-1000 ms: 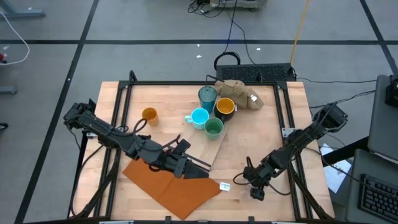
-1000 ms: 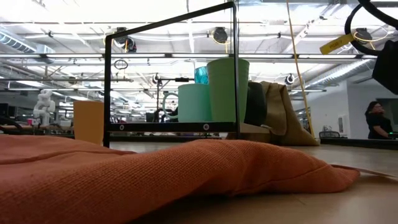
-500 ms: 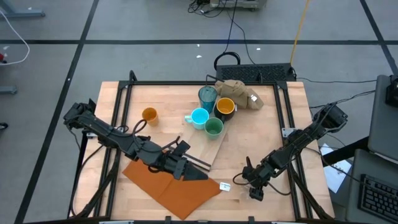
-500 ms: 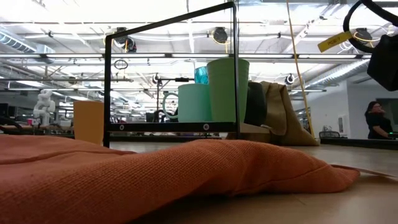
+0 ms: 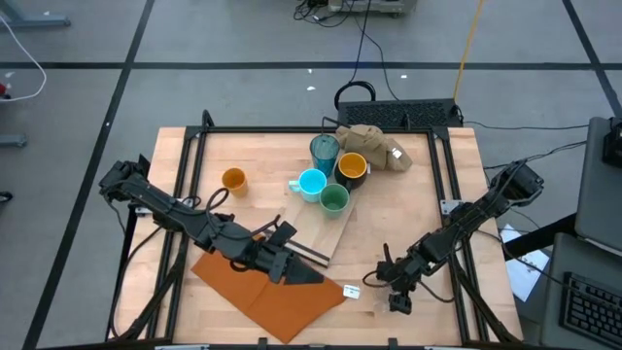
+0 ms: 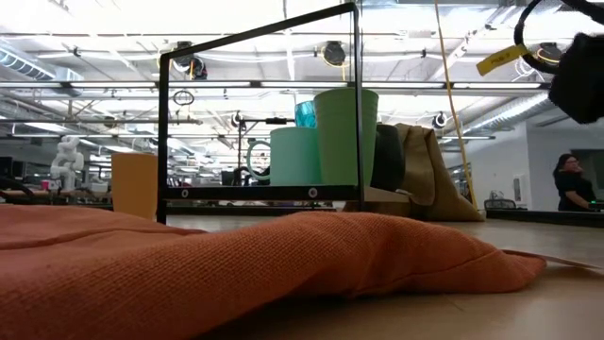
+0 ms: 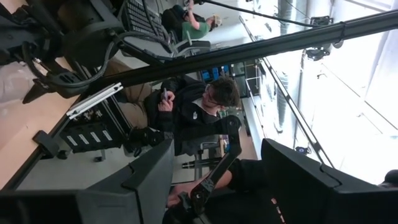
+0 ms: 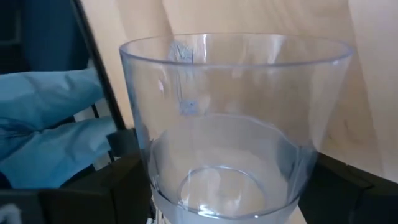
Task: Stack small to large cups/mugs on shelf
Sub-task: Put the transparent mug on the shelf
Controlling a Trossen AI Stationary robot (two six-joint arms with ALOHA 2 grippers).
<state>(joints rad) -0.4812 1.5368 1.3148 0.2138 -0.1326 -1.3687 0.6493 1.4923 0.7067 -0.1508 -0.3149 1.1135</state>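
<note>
Clear glass [image 8: 233, 118] sits between the right gripper's [image 5: 392, 288] fingers in the right wrist view, fingers closed on its lower part, mouth facing the camera; in the high view that gripper is near the desk's front right part, glass itself hard to make out there. Shelf [image 5: 326, 228] lies flat mid-desk, running on a slant from centre toward the front. On its far end stand the green cup [image 5: 334, 199] and light blue mug [image 5: 312, 183], touching or nearly so. Just behind them, teal tumbler [image 5: 325, 150] and dark mug [image 5: 351, 167] with yellow lining, side by side; whether these two rest on the shelf or on the desk cannot be told. Orange cup [image 5: 233, 179] stands alone on the desk's left part, well apart from the others. Tan cloth [image 5: 373, 144] lump at the desk's back edge, just beside the tumbler and dark mug. Orange sheet [image 5: 267, 287] lies flat at the front, left of centre, its corner near the shelf's front end. Left gripper [image 5: 289, 255] hovers over that sheet by the shelf's near end, fingers [image 7: 146, 177] apart, holding nothing. Small white tag [image 5: 352, 290] on the desk just beside the right gripper. Low view: sheet fills the foreground, green cup [image 6: 345, 135] and blue mug [image 6: 295, 156] behind a black frame [image 6: 260, 104]. Person [image 7: 193, 112] seated beyond the desk in the left wrist view.
</note>
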